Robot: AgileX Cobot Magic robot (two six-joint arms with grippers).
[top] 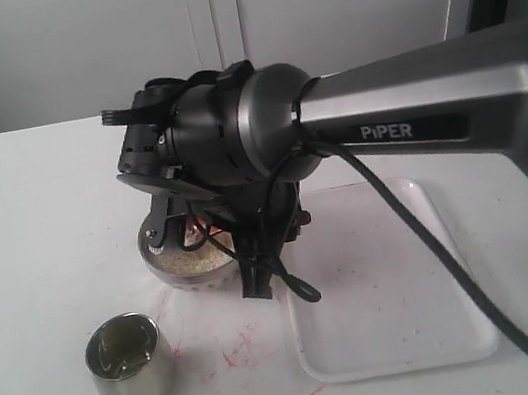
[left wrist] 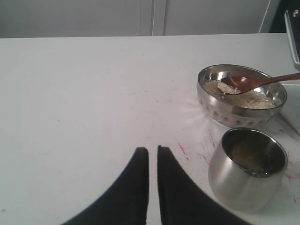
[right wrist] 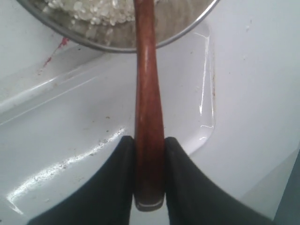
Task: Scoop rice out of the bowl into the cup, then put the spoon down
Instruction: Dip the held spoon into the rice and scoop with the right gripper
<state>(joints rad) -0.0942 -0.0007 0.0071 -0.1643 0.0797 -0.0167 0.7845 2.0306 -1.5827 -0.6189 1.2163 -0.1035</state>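
White table (left wrist: 70,93), right fingers (right wrist: 108,187) clamped on spoon (right wrist: 149,117) handle, left fingers (left wrist: 131,192) nearly together, empty

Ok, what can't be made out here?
Left wrist view: the spoon handle runs out of frame, so the grip is unseen; the cup interior shows only dim reflections, contents unclear.
Right wrist view: the right gripper holds the handle, but the scoop is cut off by the frame edge.
Exterior view: the right arm hides the spoon and most of the bowl.
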